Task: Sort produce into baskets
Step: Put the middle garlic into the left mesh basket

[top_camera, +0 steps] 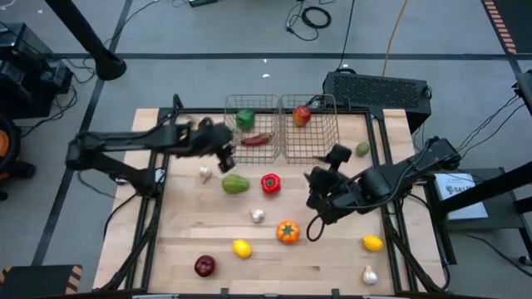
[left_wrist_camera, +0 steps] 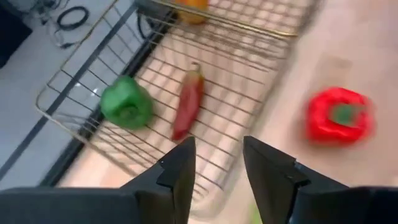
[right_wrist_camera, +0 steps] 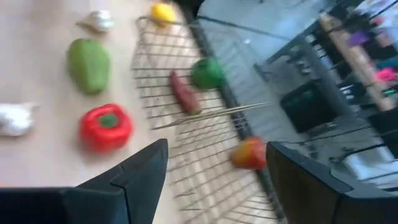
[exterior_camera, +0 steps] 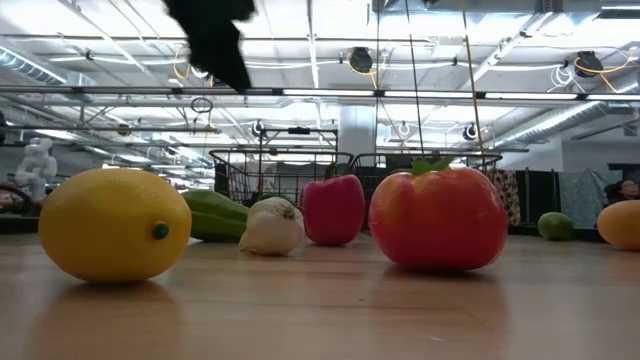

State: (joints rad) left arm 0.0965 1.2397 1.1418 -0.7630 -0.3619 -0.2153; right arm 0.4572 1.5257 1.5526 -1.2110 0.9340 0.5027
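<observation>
I see my left gripper (top_camera: 225,163) spread and empty, at seven o'clock from the left basket (top_camera: 252,126) holding a green pepper (top_camera: 244,119) and chilli (top_camera: 256,139). My right gripper (top_camera: 314,178), spread, hovers at six o'clock from the right basket (top_camera: 312,129); loose produce (top_camera: 287,232) lies below.

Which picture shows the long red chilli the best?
The left wrist view: the red chilli lies large and whole on the left basket's mesh, beside a green pepper. The right wrist view shows it smaller and blurred, the high view shows it tiny, and the low view does not show it.
</observation>
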